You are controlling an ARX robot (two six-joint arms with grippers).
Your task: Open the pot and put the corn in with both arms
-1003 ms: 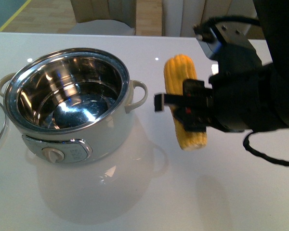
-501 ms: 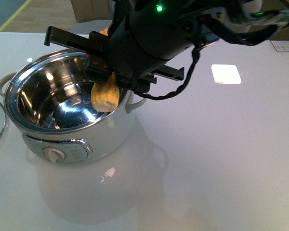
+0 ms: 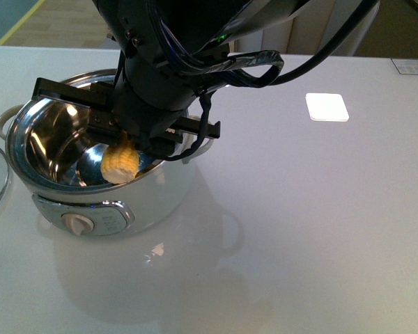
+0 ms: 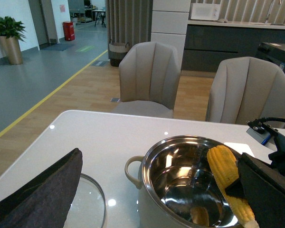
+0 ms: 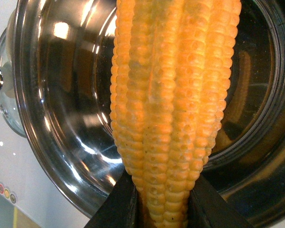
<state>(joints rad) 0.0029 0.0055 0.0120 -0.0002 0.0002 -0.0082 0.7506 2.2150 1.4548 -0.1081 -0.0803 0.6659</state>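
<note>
Right gripper [image 5: 157,211] clamped on the corn [image 3: 120,163]; the cob hangs steeply tilted, lower end inside the pot [image 3: 160,195], near its right wall

Pot [image 3: 160,198]: cream-white outside, shiny steel inside, open, standing upright, dial panel facing me.
Corn [image 3: 120,164]: yellow cob, tilted, pale lower end hanging over the pot's bowl by the near rim.
My right pincer [image 3: 129,133]: clamped across the cob, above the pot's mouth.
</note>
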